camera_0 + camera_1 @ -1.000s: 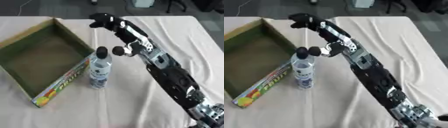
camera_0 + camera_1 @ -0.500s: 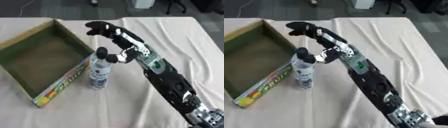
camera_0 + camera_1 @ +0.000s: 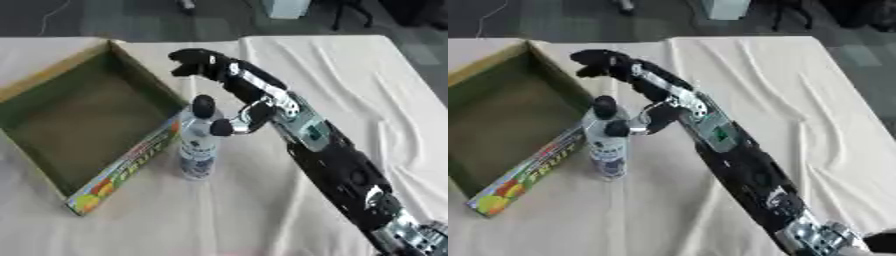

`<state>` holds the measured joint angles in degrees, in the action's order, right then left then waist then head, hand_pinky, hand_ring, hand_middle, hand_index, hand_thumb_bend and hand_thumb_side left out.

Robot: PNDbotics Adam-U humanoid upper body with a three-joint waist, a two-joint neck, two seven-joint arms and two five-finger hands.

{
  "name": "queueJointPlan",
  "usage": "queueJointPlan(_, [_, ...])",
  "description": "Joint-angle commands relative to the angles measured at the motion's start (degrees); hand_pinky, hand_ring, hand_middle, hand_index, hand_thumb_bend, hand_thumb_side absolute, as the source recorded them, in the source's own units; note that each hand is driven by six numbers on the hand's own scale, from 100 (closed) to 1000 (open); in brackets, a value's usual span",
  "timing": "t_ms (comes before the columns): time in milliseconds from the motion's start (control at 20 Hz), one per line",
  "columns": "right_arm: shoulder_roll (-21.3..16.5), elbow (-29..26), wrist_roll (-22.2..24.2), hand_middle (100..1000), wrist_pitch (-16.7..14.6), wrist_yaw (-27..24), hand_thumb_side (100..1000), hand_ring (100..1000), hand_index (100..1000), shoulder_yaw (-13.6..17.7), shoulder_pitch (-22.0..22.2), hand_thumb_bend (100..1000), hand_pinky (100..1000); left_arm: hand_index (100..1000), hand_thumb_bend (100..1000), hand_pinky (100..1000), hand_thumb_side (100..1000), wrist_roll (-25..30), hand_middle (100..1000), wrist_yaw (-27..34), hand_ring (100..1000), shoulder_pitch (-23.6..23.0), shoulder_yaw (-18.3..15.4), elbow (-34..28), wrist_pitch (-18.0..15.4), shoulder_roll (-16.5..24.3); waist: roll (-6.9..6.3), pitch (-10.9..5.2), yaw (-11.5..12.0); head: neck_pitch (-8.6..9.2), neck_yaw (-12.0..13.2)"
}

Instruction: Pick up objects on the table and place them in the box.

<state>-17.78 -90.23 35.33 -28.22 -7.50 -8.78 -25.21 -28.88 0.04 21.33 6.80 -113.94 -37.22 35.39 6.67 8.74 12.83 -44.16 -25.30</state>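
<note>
The right arm enters from the lower right and runs diagonally up toward the centre. The clear plastic bottle with a black cap and blue-white label [image 3: 198, 145] stands upright on the cream tablecloth [image 3: 350, 85], long axis vertical, cap pointing up, base on the cloth. It sits just beside the printed front wall of the open green-lined cardboard box [image 3: 52, 125], outside it, apparently touching or nearly touching the wall.

The robot's black and silver right hand [image 3: 234, 95] is spread around the bottle's upper part: the thumb tip lies at the neck just right of the cap, and the fingers [image 3: 194, 59] arch above and beyond the cap, curled at the tips but not closed on anything. The hand is unclenched and holds nothing yet. The left hand shows in neither view.

Step in hand, by judgement: the reach-and-grasp stage on the bottle. The next move calls for lowering the fingers around the neck or shoulder, closing against the thumb, lifting clear of the box wall, then carrying left over the box interior, which looks empty.
</note>
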Motion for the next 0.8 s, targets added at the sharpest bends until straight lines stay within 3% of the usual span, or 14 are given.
queueJointPlan(50, [-0.4,-1.0,9.8,948,-9.5,0.5,455,875,946,0.0,-0.2,686,930,856,160,700,1000,-0.2,856,0.2,738,0.4,-0.6,-0.7,-0.5,1.3,-0.62,-0.93,0.0,0.05,-0.4])
queueJointPlan(800, [1.6,1.0,11.6,953,-9.1,2.5,464,882,951,-0.8,0.3,681,931,855,161,701,1000,-0.1,856,0.3,739,0.4,-0.6,-0.7,-0.6,1.4,-0.64,-0.90,-0.1,0.05,-0.4])
